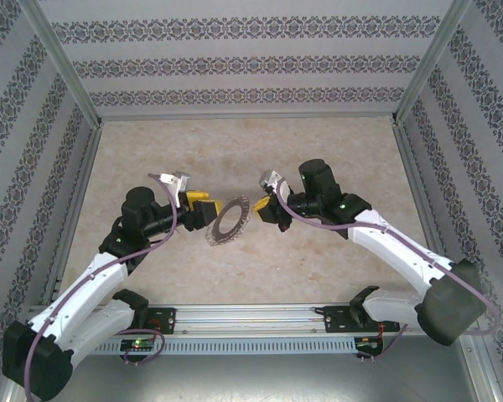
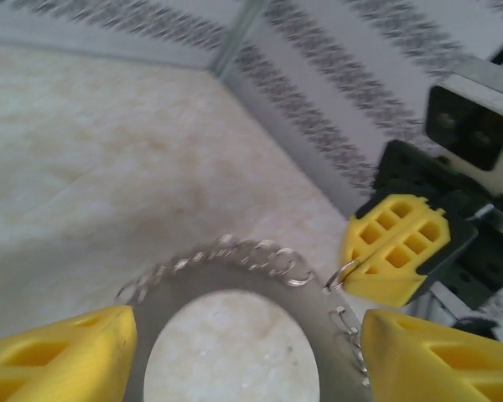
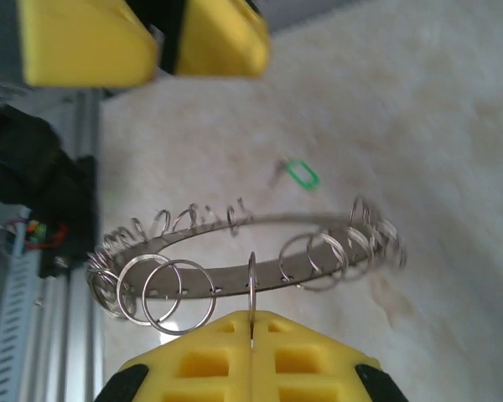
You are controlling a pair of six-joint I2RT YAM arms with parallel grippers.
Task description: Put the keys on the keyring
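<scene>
Two claws face across the keyring (image 2: pixel 235 280): left claw (image 1: pixel 203 209) spread open, still short of it; right claw (image 3: pixel 251 322) pressed together, pinching its fringe. Beyond the ring, a green-tagged key (image 3: pixel 300 174) lies on open bench (image 3: pixel 419 100).

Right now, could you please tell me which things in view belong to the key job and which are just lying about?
For the job: keyring, one loop pinched in the right end effector; left end effector open near it; green-tagged key lying loose.
Just about: purple cables; rail; patterned walls.
</scene>
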